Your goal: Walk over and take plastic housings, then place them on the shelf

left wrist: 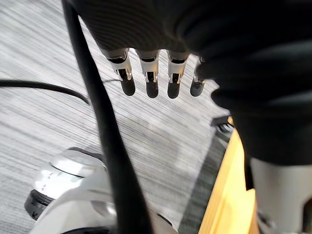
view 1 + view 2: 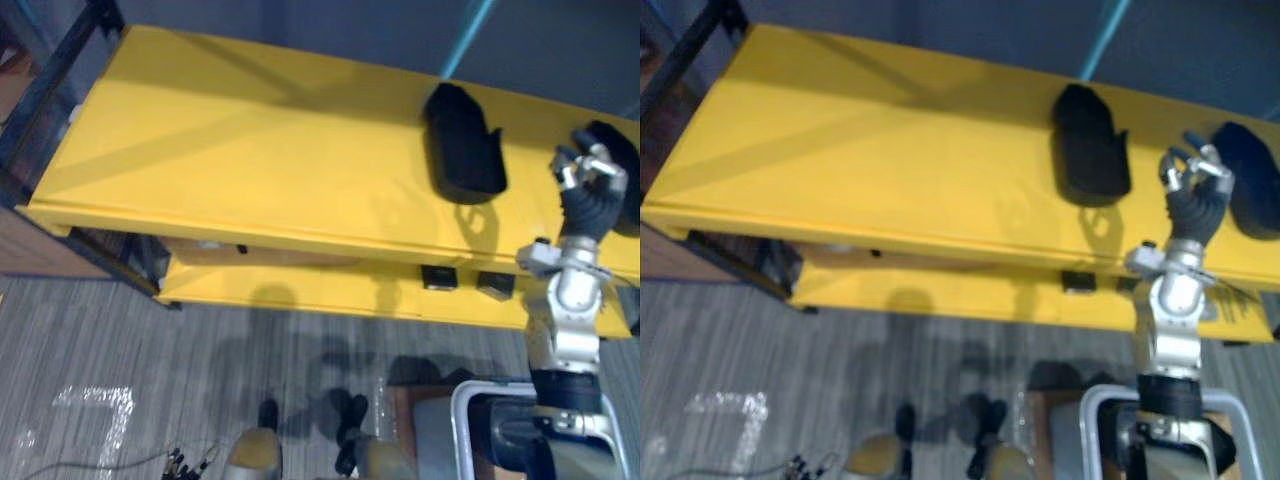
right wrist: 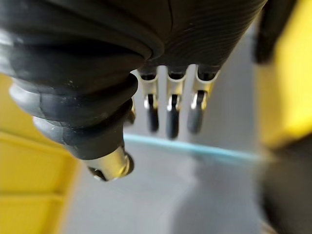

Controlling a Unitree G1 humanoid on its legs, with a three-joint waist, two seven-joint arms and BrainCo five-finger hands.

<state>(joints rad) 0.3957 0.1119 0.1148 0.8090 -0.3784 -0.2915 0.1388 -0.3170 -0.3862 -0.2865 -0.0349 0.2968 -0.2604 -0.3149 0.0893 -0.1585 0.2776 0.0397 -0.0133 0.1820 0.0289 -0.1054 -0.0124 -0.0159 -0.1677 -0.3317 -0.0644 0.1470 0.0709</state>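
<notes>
Right fingers (image 3: 172, 114): loosely straight and a little apart, holding nothing.
Left fingers (image 1: 152, 80): straight in a row, also holding nothing, hanging over the striped grey floor (image 2: 150, 350).
Right hand (image 2: 592, 188): raised over the right end of the yellow shelf top (image 2: 250, 150), between the two housings.
Left hand (image 1: 161, 29): low, beside a yellow shelf edge.
Near housing (image 2: 465, 140): black, lying on the shelf top towards its back edge.
Far housing (image 2: 1250, 180): black, at the top's right end.
Open room: a wide yellow surface runs left from the near housing to the front lip (image 2: 250, 235).
Hidden: the far housing is cut by the picture's edge (partly behind the right hand in the left eye view); contact cannot be told.
Around: two small black boxes (image 2: 440, 277) on the lower board (image 2: 320, 290); a dark frame (image 2: 50, 80) at the left end.
</notes>
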